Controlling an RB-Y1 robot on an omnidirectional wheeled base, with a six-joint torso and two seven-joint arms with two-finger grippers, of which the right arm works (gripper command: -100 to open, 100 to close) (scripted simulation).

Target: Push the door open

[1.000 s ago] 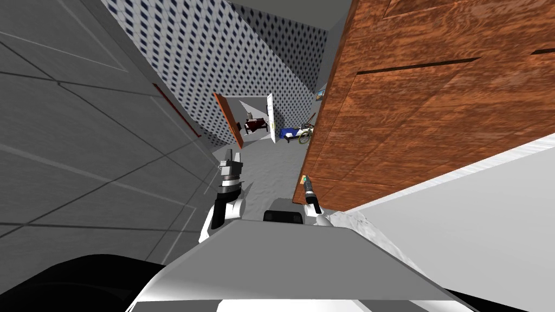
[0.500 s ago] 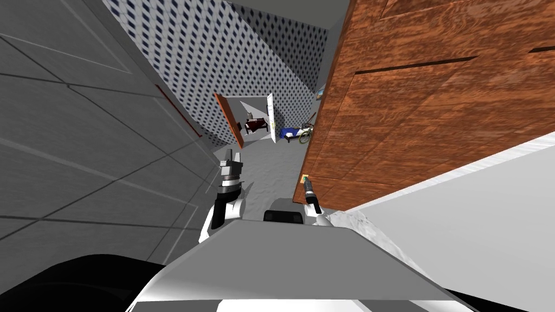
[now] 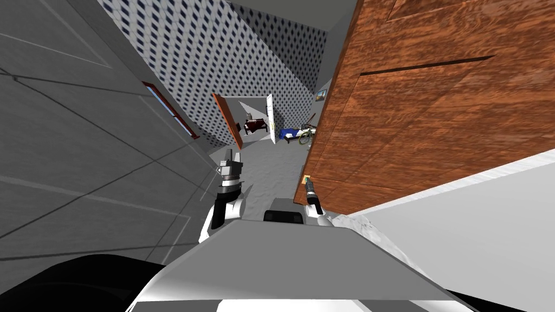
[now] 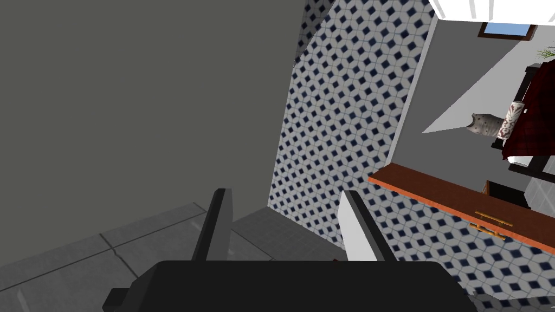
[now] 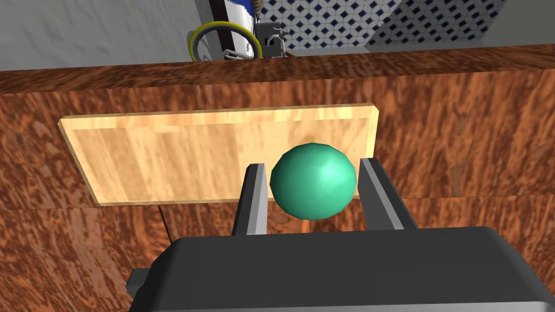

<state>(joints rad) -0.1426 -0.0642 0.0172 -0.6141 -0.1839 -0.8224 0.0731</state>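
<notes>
A brown wood-grain door (image 3: pixel 423 108) rises on my right, its edge facing the corridor. A round green knob (image 5: pixel 313 181) sits on it, over a pale wood plate (image 5: pixel 162 157) on the door (image 5: pixel 460 135). My right gripper (image 5: pixel 313 165) is shut on the knob, one finger against each side. In the head view that gripper (image 3: pixel 309 187) reaches the door's low edge at the knob (image 3: pixel 307 177). My left gripper (image 3: pixel 232 160) is held forward over the floor, away from the door. Seen from its own wrist, the left gripper (image 4: pixel 282 195) is open and holds nothing.
A grey panelled wall (image 3: pixel 81 135) runs close on my left, then a blue-and-white patterned wall (image 3: pixel 217 54). The grey floor (image 3: pixel 271 168) leads to a far doorway with an orange door (image 3: pixel 226 124) and a white door (image 3: pixel 270 124). A bicycle (image 3: pixel 304 134) stands far off.
The whole head view has shifted a little, so I have moved slightly. Both arms keep their places against my body, the right one still at the knob.
</notes>
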